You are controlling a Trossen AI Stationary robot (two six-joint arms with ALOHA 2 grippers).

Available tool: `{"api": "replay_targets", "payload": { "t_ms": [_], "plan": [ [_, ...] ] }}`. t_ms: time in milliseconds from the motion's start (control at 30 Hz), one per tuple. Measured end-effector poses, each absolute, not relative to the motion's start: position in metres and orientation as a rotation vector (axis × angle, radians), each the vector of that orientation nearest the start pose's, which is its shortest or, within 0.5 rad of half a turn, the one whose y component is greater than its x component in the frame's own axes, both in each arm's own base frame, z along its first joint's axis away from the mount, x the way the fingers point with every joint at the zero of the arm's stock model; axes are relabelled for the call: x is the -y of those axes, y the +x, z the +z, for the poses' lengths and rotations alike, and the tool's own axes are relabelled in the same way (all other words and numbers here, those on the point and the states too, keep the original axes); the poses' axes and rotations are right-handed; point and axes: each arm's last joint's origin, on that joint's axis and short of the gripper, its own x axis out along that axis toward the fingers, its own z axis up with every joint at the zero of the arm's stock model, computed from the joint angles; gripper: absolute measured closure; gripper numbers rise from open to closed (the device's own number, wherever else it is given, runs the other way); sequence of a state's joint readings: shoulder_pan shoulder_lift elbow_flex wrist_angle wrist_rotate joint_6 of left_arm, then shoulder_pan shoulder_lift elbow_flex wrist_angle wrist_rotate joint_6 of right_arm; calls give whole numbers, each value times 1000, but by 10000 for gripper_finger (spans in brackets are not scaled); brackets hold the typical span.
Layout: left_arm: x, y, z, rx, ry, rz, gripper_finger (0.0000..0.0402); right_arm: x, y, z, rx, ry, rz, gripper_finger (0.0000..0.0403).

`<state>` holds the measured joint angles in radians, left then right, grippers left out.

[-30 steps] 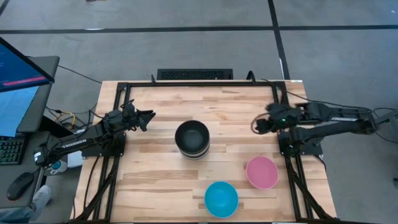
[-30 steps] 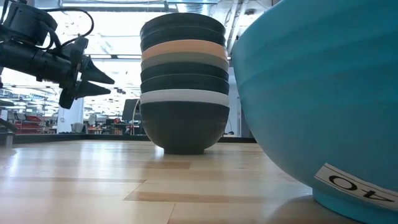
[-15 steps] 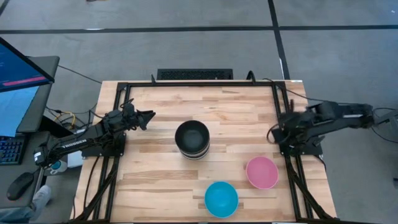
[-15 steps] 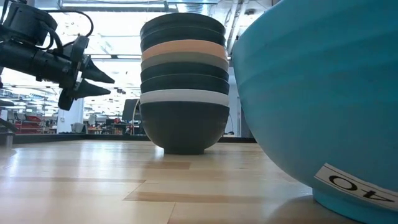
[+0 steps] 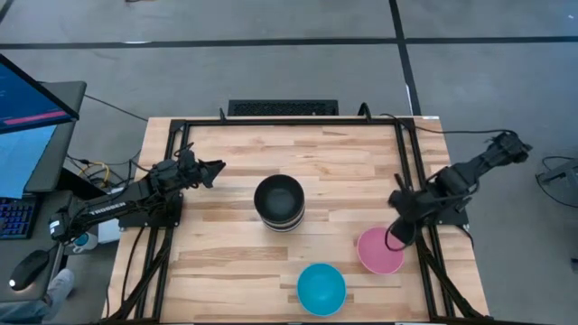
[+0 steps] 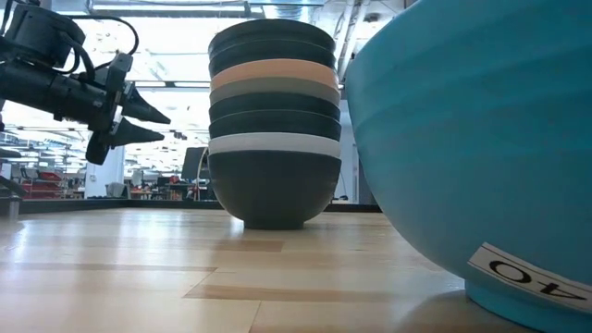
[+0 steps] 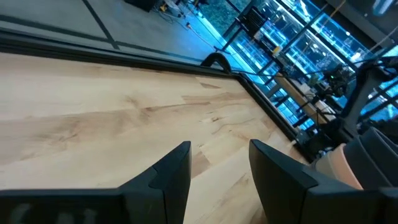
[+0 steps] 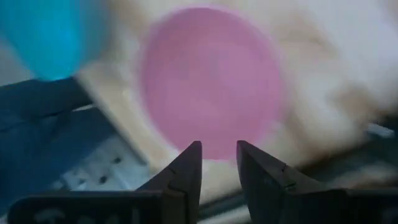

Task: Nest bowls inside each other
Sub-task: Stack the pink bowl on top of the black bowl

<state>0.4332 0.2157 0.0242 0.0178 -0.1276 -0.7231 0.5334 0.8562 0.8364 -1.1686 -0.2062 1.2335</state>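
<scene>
At frame left, "TROSSEN" is read on the left arm, its pincer [image 5: 213, 168] parted and empty. One nested stack of bowls [image 5: 279, 203] is seen at bench [image 5: 226, 262] centre, one blue bowl [image 5: 321, 288], marked "40", lower centre, one pink bowl [image 5: 377, 252] lower right beneath the slightly parted, empty right pincer [image 5: 395, 242]

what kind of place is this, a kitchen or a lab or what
Most likely a robotics lab or workshop, not a kitchen. Two robot arms are mounted on a black metal frame around a wooden table, a computer monitor stands beside it on a bare grey floor, and the low view shows an open, brightly lit hall behind.
</scene>
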Motion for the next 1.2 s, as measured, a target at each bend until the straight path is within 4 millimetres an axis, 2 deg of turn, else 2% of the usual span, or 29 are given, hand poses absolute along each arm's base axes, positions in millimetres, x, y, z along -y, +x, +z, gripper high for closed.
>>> {"api": "replay_targets", "payload": {
  "t_ms": [133,367,500,700,800,967,1200],
  "plan": [
    [-50,97,156,50,-723,630,249,-81,115,269,-1376,834,-89,277],
    [-50,97,156,66,-745,648,249,-77,107,254,-1584,706,-328,262],
    [-50,97,156,73,-766,648,249,-80,115,253,-1527,707,-305,234],
    [-50,97,156,72,-767,649,249,-79,118,254,-1425,697,-359,187],
    [-50,97,156,71,-767,649,249,-79,120,247,-1405,690,-397,175],
    [-50,97,156,71,-767,649,249,-82,124,220,-1417,713,-411,175],
    [-50,97,155,65,-768,644,249,-81,122,211,-1425,719,-436,188]
  ]
}}
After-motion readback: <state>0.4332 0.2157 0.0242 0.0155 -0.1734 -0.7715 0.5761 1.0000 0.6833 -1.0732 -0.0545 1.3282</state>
